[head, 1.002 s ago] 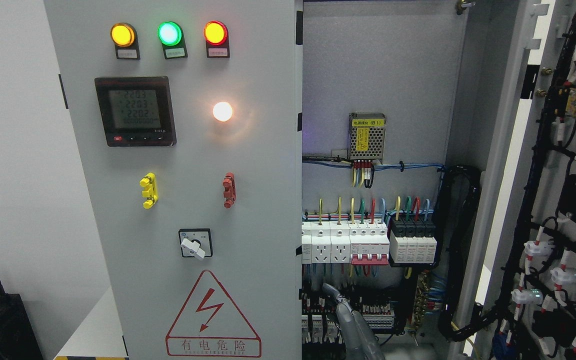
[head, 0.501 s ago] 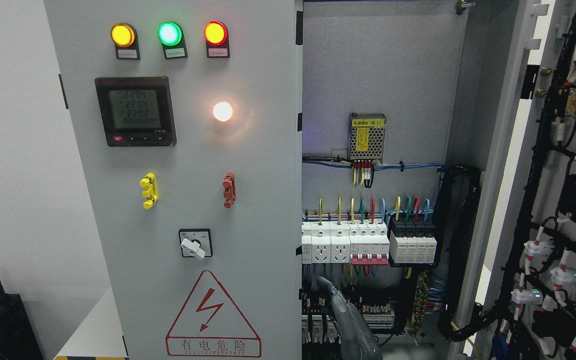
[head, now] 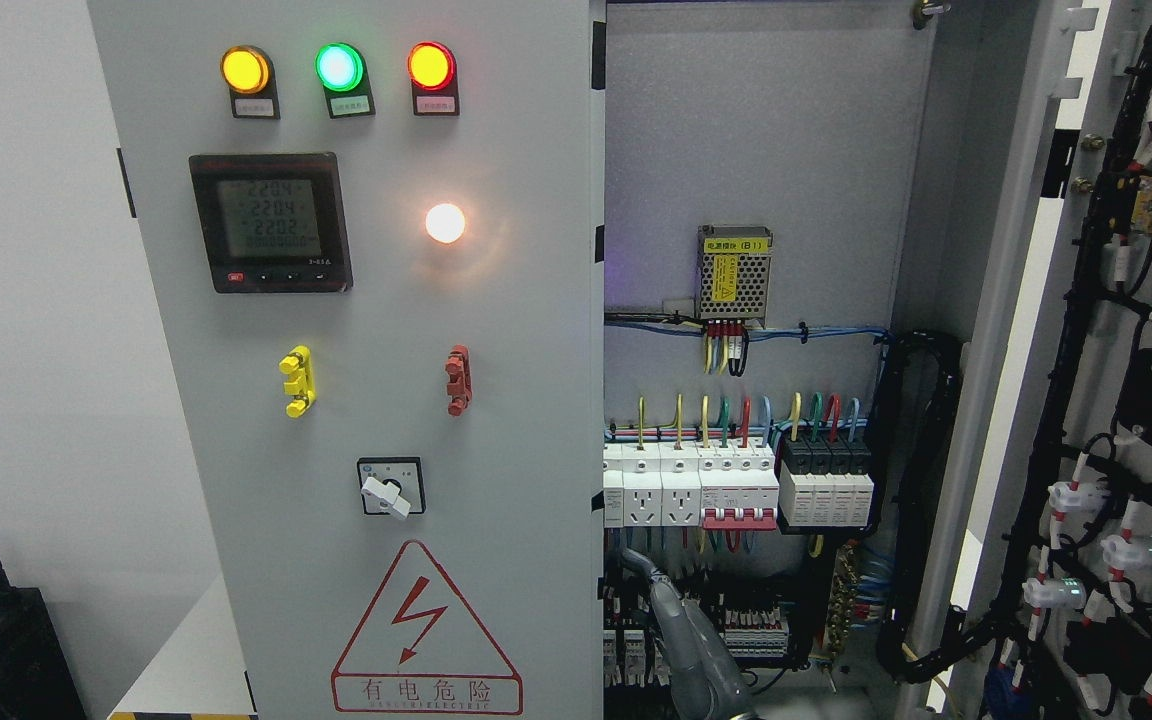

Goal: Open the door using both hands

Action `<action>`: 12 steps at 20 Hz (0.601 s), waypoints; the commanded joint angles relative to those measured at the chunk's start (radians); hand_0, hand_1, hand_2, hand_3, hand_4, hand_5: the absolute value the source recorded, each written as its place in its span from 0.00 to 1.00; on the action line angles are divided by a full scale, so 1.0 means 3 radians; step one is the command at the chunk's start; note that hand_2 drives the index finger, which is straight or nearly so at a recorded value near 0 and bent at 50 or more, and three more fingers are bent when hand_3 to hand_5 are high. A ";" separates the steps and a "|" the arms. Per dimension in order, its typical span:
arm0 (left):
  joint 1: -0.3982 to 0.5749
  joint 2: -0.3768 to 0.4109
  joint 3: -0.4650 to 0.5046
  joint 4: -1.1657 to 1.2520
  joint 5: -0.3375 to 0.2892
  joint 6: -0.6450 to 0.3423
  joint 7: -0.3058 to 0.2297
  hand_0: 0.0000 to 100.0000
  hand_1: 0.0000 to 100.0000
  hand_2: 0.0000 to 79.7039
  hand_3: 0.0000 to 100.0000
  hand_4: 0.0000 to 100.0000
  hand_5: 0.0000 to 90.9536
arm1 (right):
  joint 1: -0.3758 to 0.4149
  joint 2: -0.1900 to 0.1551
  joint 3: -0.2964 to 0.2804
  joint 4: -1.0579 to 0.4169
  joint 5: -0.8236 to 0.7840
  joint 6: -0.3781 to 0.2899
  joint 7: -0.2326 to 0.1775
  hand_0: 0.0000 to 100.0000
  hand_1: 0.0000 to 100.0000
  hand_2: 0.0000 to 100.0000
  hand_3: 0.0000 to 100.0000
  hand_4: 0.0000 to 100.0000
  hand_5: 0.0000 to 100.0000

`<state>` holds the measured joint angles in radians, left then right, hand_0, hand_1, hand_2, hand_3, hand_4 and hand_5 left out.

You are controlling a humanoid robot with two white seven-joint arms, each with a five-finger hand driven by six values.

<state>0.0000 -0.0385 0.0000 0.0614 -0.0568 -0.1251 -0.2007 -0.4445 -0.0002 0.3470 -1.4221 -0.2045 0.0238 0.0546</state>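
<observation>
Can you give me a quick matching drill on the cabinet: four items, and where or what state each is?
Items:
1. right door
2. left door
3. rotary switch
4. power supply

States:
A. shut, lamps lit
B. swung open, wiring exposed
C. on the back panel, yellow label
D. above the warning triangle

Pairs: 1-B, 2-A, 3-D, 4-C

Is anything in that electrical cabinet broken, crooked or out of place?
Nothing looks damaged or askew. The only odd sight is a grey robot hand reaching up beside the closed left door, in front of the exposed wiring.
</observation>
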 commanded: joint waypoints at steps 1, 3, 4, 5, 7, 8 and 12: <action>-0.0031 0.0001 0.0026 0.0000 0.0000 -0.0002 -0.0001 0.00 0.00 0.00 0.00 0.04 0.00 | -0.0063 -0.0025 0.0019 0.0067 -0.0009 0.0008 0.0002 0.00 0.00 0.00 0.00 0.00 0.00; -0.0031 0.0001 0.0026 0.0000 0.0000 -0.0002 -0.0001 0.00 0.00 0.00 0.00 0.04 0.00 | -0.0063 -0.0015 0.0025 0.0067 -0.0009 0.0013 0.0002 0.00 0.00 0.00 0.00 0.00 0.00; -0.0031 0.0001 0.0026 0.0000 0.0000 -0.0002 -0.0001 0.00 0.00 0.00 0.00 0.04 0.00 | -0.0073 -0.0009 0.0025 0.0067 -0.0009 0.0013 0.0002 0.00 0.00 0.00 0.00 0.00 0.00; -0.0031 0.0001 0.0026 0.0000 0.0000 -0.0002 -0.0001 0.00 0.00 0.00 0.00 0.04 0.00 | -0.0078 -0.0009 0.0025 0.0067 -0.0009 0.0013 0.0002 0.00 0.00 0.00 0.00 0.00 0.00; -0.0031 0.0001 0.0026 0.0000 0.0000 -0.0002 -0.0001 0.00 0.00 0.00 0.00 0.04 0.00 | -0.0098 -0.0009 0.0060 0.0067 -0.0009 0.0018 0.0002 0.00 0.00 0.00 0.00 0.00 0.00; -0.0031 0.0001 0.0026 0.0000 0.0000 -0.0002 -0.0001 0.00 0.00 0.00 0.00 0.04 0.00 | -0.0119 -0.0004 0.0065 0.0067 -0.0014 0.0018 0.0002 0.00 0.00 0.00 0.00 0.00 0.00; -0.0031 0.0001 0.0026 0.0000 0.0000 -0.0002 -0.0001 0.00 0.00 0.00 0.00 0.04 0.00 | -0.0150 -0.0004 0.0106 0.0077 -0.0055 0.0023 0.0002 0.00 0.00 0.00 0.00 0.00 0.00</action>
<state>0.0000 -0.0384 0.0000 0.0614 -0.0568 -0.1252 -0.2007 -0.4759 -0.0001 0.3590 -1.4086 -0.2107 0.0292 0.0549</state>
